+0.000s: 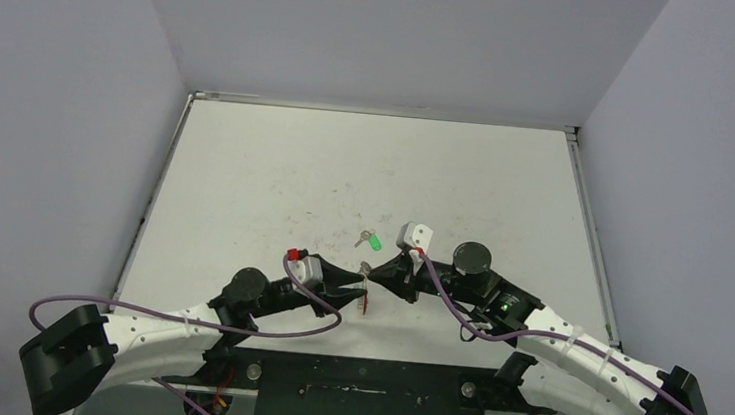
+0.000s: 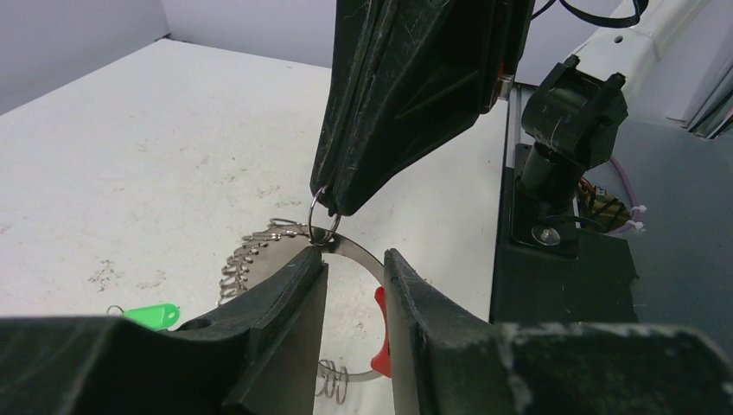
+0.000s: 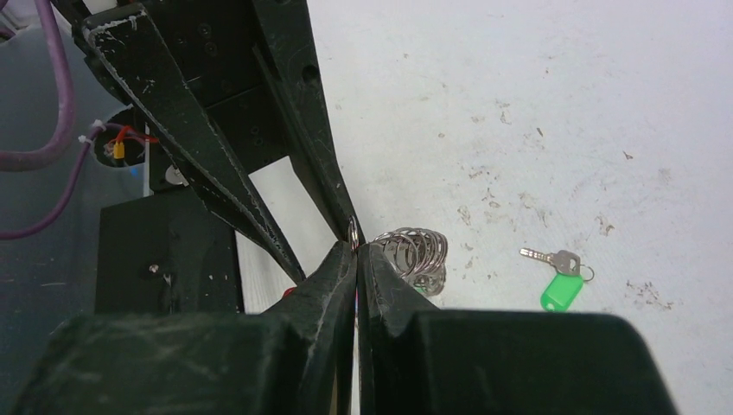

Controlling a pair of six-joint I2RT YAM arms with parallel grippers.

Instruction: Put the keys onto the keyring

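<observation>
1. At the table's (image 1: 247,157) six o'clock side, right end effector (image 3: 356,251) is clamped tight on the keyring's (image 2: 259,246) small loop.
2. Left end effector (image 2: 354,259), fingers partly apart, sits just beside its band.
3. Keys (image 1: 369,239) lie loose at twelve o'clock, apart from both.

Above the table (image 1: 276,179), the left gripper (image 1: 363,283) and the right gripper (image 1: 375,271) meet almost tip to tip. The keyring (image 2: 353,248) is upright at that meeting point, with its top at the right gripper's tip and its band crossing the gap between the left gripper's fingers (image 2: 294,285). The keys (image 1: 369,239) lie flat on the table, apart from the keyring and just beyond both gripper tips on the far side. They are off to the left of the left gripper in its own wrist view, and off to the right of the right gripper in its wrist view.
</observation>
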